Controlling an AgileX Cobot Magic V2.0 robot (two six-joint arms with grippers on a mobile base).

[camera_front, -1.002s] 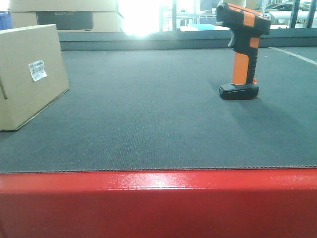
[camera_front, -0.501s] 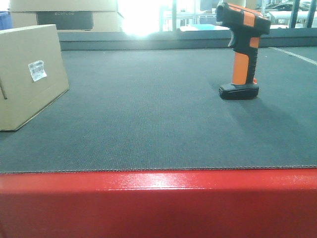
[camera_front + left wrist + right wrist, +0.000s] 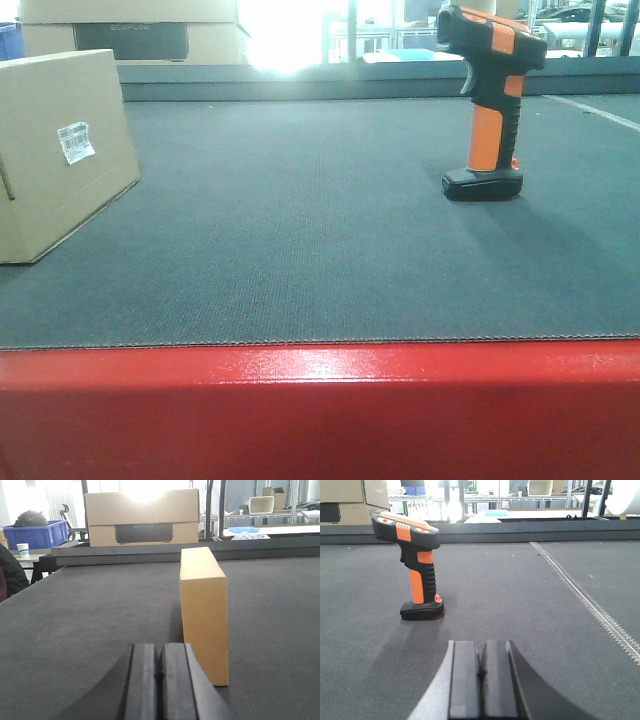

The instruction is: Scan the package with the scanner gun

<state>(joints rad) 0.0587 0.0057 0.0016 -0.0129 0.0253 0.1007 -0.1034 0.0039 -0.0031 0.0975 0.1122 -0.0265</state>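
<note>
Resting pinched together, empty: left claw (image 3: 160, 667) & right claw (image 3: 481, 672); package (image 3: 60, 150) label (image 3: 75, 142) txt unreadable.

A warehouse is showing here. Cartons (image 3: 141, 517), a blue crate (image 3: 37, 534) and shelving (image 3: 280, 515) are standing behind the belt (image 3: 300, 230).

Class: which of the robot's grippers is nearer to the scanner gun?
Right. The right gripper, shut, has the scanner gun standing ahead to its left. The left gripper, shut, faces the package instead; no scanner shows in its view.
</note>
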